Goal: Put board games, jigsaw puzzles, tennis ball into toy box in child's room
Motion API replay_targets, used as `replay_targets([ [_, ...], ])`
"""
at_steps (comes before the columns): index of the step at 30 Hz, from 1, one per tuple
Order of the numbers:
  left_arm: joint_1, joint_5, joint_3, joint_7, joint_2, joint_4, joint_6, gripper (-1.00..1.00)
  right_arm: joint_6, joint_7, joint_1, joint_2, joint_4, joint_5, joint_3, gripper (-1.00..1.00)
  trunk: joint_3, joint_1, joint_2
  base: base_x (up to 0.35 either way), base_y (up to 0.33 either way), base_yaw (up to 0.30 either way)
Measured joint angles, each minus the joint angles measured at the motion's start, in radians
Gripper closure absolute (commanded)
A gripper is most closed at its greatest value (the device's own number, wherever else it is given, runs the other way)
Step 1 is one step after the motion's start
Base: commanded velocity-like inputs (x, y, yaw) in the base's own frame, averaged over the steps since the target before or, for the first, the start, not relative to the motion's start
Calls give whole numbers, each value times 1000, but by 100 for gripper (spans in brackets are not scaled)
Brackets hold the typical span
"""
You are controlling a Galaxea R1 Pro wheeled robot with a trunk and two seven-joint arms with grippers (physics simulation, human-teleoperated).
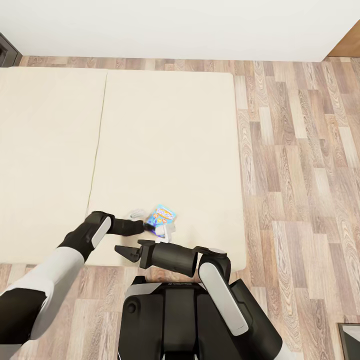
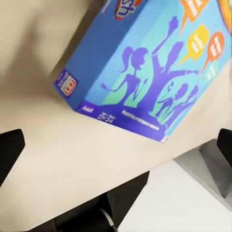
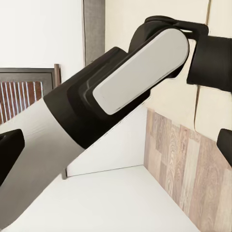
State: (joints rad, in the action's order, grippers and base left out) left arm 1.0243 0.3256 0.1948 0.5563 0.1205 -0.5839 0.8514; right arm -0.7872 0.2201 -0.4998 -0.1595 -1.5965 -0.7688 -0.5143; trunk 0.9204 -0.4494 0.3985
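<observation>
While on bed point(image 1: 165, 125), one blue board game point(image 1: 162, 217); left pincer point(image 1: 150, 226) beside.

Left arm: reaches forward from the head view's lower left, elbow bent, forearm level over the near edge of the bed.
Left gripper point(image 1: 159, 229): beside the board game on the bed, its dark fingers point(image 2: 10, 150) spread wide apart with nothing between them.
Right arm: folded close before the trunk, forearm crossing leftward along the bed's near edge.
Right gripper point(image 1: 126, 252): points left toward the left forearm; fingers point(image 3: 9, 152) stand apart, holding nothing.
Trunk: dark, centred below both arms.
</observation>
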Motion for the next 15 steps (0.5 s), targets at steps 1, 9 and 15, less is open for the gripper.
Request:
replay_targets([
  [1, 0, 1, 0, 0, 3, -9, 2, -100, 0, 0, 0, 0, 0, 0, 0, -100, 0, 0, 0, 0, 0, 0],
  [9, -1, 4, 3, 3, 25, -61, 28, -100, 0, 0, 0, -1, 0, 0, 0, -100, 0, 0, 0, 0, 0, 0],
  [15, -8, 11, 1, 9, 32, -81, 28, -100, 0, 0, 0, 0, 0, 0, 0, -100, 0, 0, 0, 0, 0, 0],
])
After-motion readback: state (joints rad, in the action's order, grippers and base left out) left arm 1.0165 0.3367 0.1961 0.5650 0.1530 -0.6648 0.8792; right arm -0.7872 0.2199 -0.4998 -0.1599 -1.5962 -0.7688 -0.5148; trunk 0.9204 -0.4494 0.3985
